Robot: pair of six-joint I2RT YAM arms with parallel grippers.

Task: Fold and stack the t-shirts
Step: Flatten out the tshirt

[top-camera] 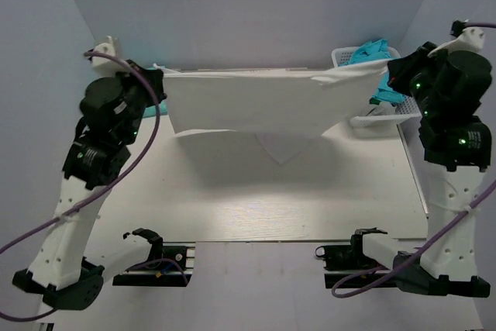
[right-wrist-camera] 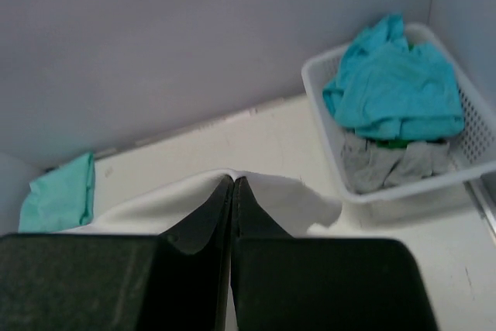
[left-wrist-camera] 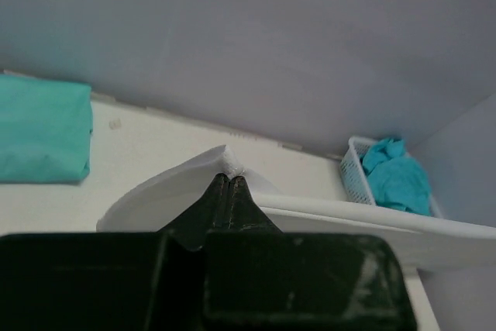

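The white t-shirt [top-camera: 248,102] hangs stretched in the air between my two grippers, above the back of the table. My left gripper [top-camera: 161,83] is shut on its left top corner; in the left wrist view the cloth [left-wrist-camera: 155,191] bulges past the gripper [left-wrist-camera: 230,177]. My right gripper [top-camera: 390,73] is shut on the right top corner; the white cloth [right-wrist-camera: 294,199] shows round the gripper [right-wrist-camera: 233,181]. A folded teal t-shirt [left-wrist-camera: 39,129] lies on the table at the back left, also in the right wrist view [right-wrist-camera: 58,191]. More teal shirts [right-wrist-camera: 395,83] lie in the basket.
A white lattice basket [top-camera: 345,56] stands at the back right, behind the right gripper, holding teal and grey cloth [right-wrist-camera: 387,164]. It also shows in the left wrist view [left-wrist-camera: 353,176]. Blue-grey walls close in the back and both sides. The table's bare top [top-camera: 256,199] lies below the hanging shirt.
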